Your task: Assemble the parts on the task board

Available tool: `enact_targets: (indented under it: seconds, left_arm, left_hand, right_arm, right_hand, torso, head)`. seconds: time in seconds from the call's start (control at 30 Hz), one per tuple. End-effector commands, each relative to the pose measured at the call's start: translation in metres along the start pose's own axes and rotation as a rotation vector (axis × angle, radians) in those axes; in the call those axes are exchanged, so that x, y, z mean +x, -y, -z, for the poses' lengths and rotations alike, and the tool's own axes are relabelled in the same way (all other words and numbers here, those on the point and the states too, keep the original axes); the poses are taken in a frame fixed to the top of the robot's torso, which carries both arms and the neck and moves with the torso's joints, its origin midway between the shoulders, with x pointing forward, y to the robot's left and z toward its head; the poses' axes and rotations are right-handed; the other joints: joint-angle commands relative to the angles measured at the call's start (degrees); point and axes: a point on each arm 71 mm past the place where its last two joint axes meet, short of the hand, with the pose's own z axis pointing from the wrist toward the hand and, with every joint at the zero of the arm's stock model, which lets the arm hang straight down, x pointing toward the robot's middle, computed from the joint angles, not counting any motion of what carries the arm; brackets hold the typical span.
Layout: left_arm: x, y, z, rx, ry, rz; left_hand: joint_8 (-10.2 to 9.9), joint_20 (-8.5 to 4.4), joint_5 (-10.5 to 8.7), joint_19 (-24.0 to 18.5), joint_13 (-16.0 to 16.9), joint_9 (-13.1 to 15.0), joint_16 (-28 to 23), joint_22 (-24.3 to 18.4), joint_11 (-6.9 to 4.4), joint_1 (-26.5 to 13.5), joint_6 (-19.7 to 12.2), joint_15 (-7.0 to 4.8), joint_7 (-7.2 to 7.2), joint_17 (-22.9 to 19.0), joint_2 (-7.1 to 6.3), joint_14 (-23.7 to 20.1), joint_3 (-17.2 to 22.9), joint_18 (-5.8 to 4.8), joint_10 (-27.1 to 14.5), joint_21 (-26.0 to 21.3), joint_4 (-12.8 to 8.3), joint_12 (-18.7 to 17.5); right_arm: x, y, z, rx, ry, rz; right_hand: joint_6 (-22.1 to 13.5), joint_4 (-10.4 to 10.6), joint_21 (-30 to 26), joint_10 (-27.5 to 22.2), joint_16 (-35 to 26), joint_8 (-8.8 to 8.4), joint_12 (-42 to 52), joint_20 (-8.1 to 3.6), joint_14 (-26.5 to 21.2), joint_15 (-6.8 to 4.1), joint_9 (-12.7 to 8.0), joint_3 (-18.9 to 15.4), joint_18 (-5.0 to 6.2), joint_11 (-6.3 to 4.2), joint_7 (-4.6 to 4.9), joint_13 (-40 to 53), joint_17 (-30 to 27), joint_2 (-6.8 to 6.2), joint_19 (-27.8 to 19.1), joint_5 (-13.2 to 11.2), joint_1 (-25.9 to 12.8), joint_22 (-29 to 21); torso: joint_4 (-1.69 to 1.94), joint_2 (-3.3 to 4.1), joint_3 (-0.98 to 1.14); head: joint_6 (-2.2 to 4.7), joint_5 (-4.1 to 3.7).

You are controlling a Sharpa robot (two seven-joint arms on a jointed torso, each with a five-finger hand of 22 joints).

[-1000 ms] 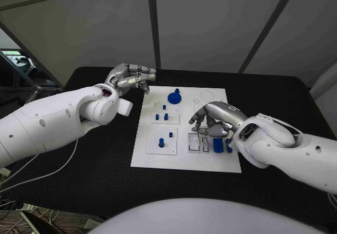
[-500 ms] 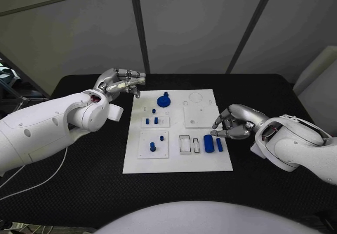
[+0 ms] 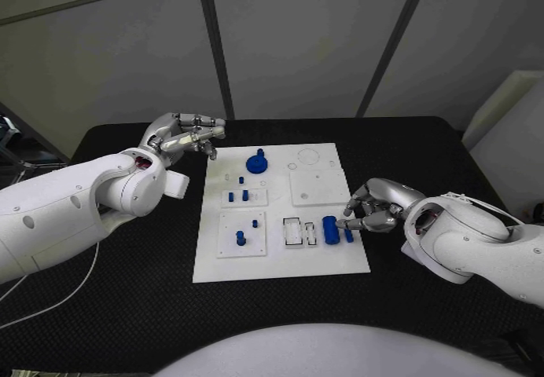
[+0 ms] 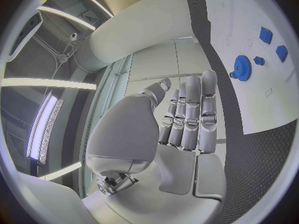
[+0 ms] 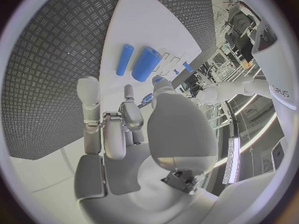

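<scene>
The white task board [image 3: 284,263] lies mid-table. On it are a blue gear with a knob [image 3: 257,163], small blue pegs [image 3: 237,195], a peg standing in a square plate [image 3: 240,238], and two empty slots [image 3: 294,232]. A thick blue cylinder [image 3: 331,229] and a thin one [image 3: 348,228] lie near the board's right edge; they also appear as the thick cylinder [image 5: 146,63] and thin cylinder [image 5: 124,59]. My right hand [image 3: 372,206] hovers just right of them, fingers half curled, holding nothing. My left hand [image 3: 181,132] hangs off the board's far left corner, empty, with its fingers [image 4: 190,112] side by side.
The black table [image 3: 136,275] has bare room on both sides of the board and in front of it. A grey wall stands behind the table's far edge. The gear [image 4: 241,65] lies off to one side of my left hand.
My right hand has drawn back from over the board's middle to its right edge, leaving both cylinders lying there. The left hand holds its place by the far corner. The camera has shifted.
</scene>
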Motion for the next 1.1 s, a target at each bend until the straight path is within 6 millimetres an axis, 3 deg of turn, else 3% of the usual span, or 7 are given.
enact_targets:
  seconds: [0.03, 0.27, 0.47, 1.1]
  left_arm:
    - [0.000, 0.001, 0.000, 0.009, -0.009, 0.005]
    - [0.000, 0.001, 0.001, 0.009, -0.007, 0.004]
    - [0.000, 0.001, 0.001, 0.008, -0.007, 0.004]
    - [0.000, 0.000, 0.001, 0.007, -0.007, 0.005]
  left_hand:
    - [0.39, 0.34, 0.22, 0.19, 0.05, 0.02, 0.25, -0.08, -0.03, -0.40, -0.43, 0.06, 0.00, -0.08, 0.03, -0.30, -0.26, -0.65, -0.45, -0.26, -0.01, 0.34]
    - [0.41, 0.34, 0.26, 0.20, 0.06, 0.03, 0.26, -0.10, -0.05, -0.37, -0.44, 0.06, -0.02, -0.09, 0.07, -0.30, -0.26, -0.64, -0.48, -0.28, 0.00, 0.40]
    - [0.41, 0.34, 0.26, 0.20, 0.06, 0.03, 0.26, -0.10, -0.05, -0.37, -0.44, 0.06, -0.02, -0.09, 0.07, -0.30, -0.26, -0.64, -0.48, -0.28, 0.00, 0.40]
    - [0.44, 0.33, 0.31, 0.21, 0.07, 0.03, 0.28, -0.12, -0.06, -0.31, -0.45, 0.04, -0.03, -0.10, 0.15, -0.29, -0.24, -0.63, -0.52, -0.30, -0.01, 0.46]
  right_arm:
    - [0.002, 0.001, -0.001, 0.036, -0.008, 0.043]
    - [0.012, -0.006, -0.003, 0.018, -0.025, 0.050]
    - [0.016, -0.013, -0.005, -0.006, -0.023, 0.057]
    - [0.032, -0.018, -0.013, 0.007, -0.081, 0.075]
  right_hand:
    - [-0.57, 0.01, 0.15, -0.19, 0.33, 0.48, 0.50, 0.09, 4.49, 0.52, 0.25, -0.76, -0.51, 0.39, 0.01, 0.38, 7.38, 0.18, 0.14, -0.11, -0.27, 0.05]
    - [-0.82, 0.05, 0.27, -0.01, 0.43, 1.07, 1.05, 0.12, 4.53, 0.54, 0.62, -1.54, -0.54, 0.40, -0.01, 1.18, 7.63, 0.56, 0.20, -0.35, -0.34, 0.26]
    - [-0.82, 0.00, 0.41, 0.16, 0.54, 1.58, 1.47, 0.12, 4.58, 0.52, 0.92, -1.91, -0.56, 0.35, -0.08, 1.75, 7.87, 0.86, 0.27, -0.38, -0.17, 0.48]
    - [-1.03, 0.08, 0.71, 0.15, 0.70, 2.94, 1.68, 0.05, 4.65, 0.41, 1.73, -3.13, -0.62, 0.21, -0.25, 2.30, 8.25, 1.49, 0.41, -1.19, -0.62, 0.89]
  torso:
    - [0.14, 0.08, -0.09]
    - [-0.06, 0.11, -0.03]
    - [0.04, 0.08, -0.12]
    - [0.02, 0.08, -0.10]
  head:
    - [-0.07, 0.03]
    - [-0.41, 0.51]
    - [-0.66, 0.55]
    - [-0.90, 0.71]
